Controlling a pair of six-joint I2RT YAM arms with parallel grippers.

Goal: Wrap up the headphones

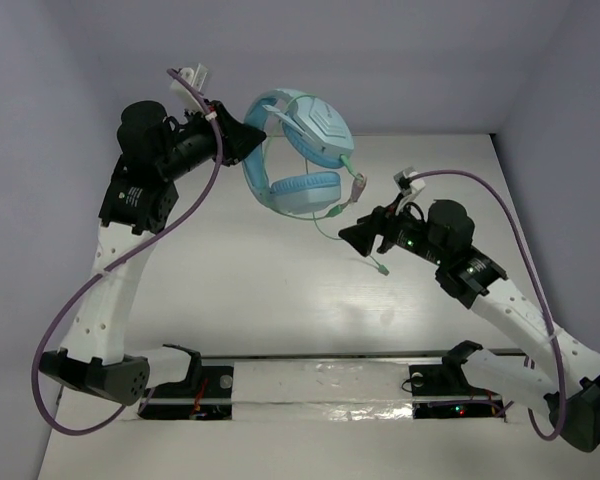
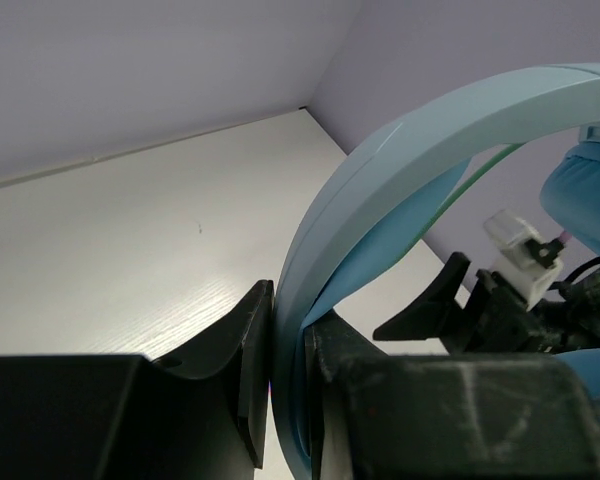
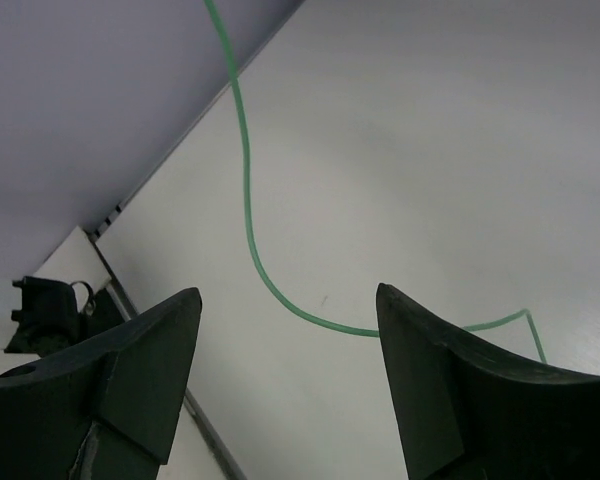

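Note:
The light blue headphones (image 1: 305,150) hang in the air at the back of the table, held by their thin band (image 2: 400,170). My left gripper (image 1: 257,138) is shut on that band; in the left wrist view its fingers (image 2: 250,360) pinch the band between them. The pale-green cable (image 1: 332,215) drops from the earcups and its plug (image 1: 380,268) dangles above the table. My right gripper (image 1: 348,238) is open and empty, just right of the hanging cable. In the right wrist view the cable (image 3: 248,210) curves past in front of the spread fingertips (image 3: 175,320).
The white table (image 1: 280,300) is walled by grey panels on three sides. Thick purple robot cables (image 1: 130,260) loop along both arms. Two black mounts (image 1: 185,385) sit at the near edge between the arm bases.

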